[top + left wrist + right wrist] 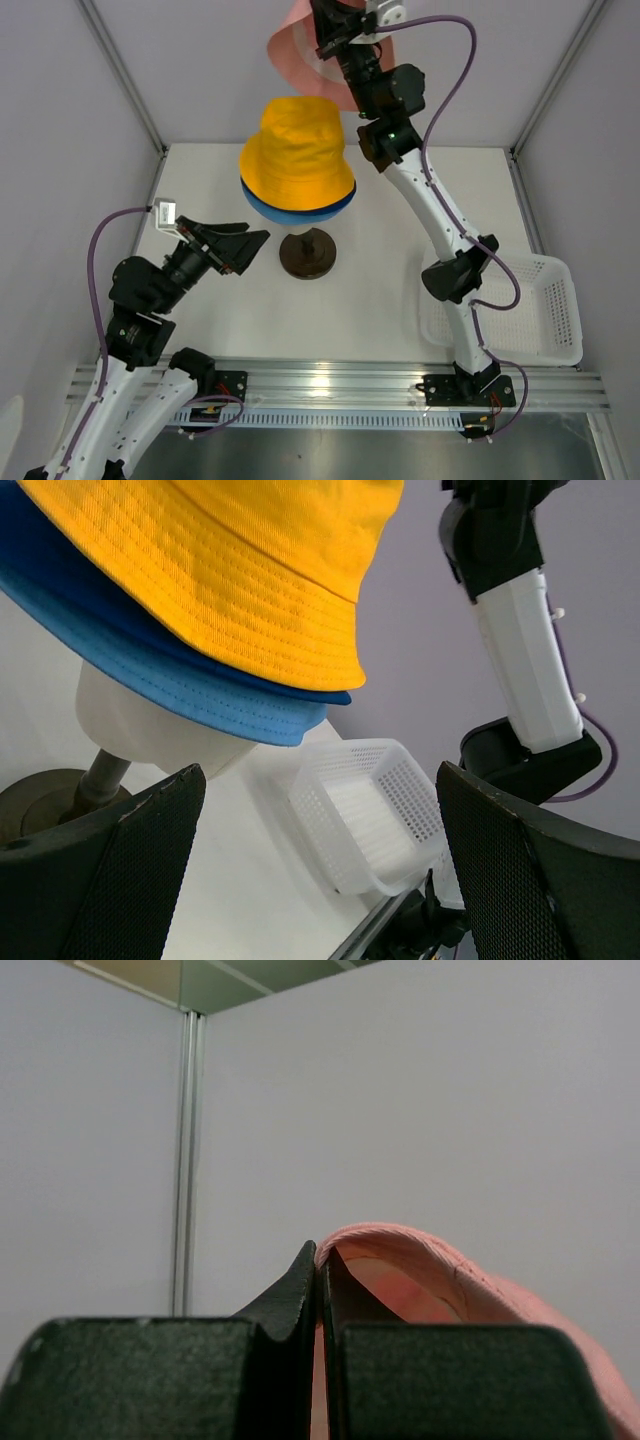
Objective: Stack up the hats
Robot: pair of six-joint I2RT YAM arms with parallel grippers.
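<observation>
The pink hat [300, 50] hangs in the air at the far end of the cell, above and behind the mannequin. It is a soft bucket hat with a round, floppy brim, and a fold of its stitched brim is pinched in the right jaws. In the right wrist view the two dark pads press together on that salmon fabric [450, 1270], whose rim arches up and away to the right in front of a plain grey wall.

Three more hats already sit nested on the cream mannequin head [140, 725]. The yellow hat [298, 150] is on top, its woven cotton showing a fine grid texture and rows of stitching round the sloping brim. Under it a darker blue brim [90, 580] peeks out, and under that the light blue hat [200, 695], smooth and slightly wavy at its edge. The egg-shaped head stands on a thin stem above a dark round base [308, 255] on the white tabletop [380, 300].

The left jaws stand wide apart and hold nothing. Their black, mesh-textured pads [130, 880] are high above the tabletop and point toward the stack. A white plastic basket [540, 310] with perforated walls rests at the right edge of the tabletop, near the right arm [440, 215].
</observation>
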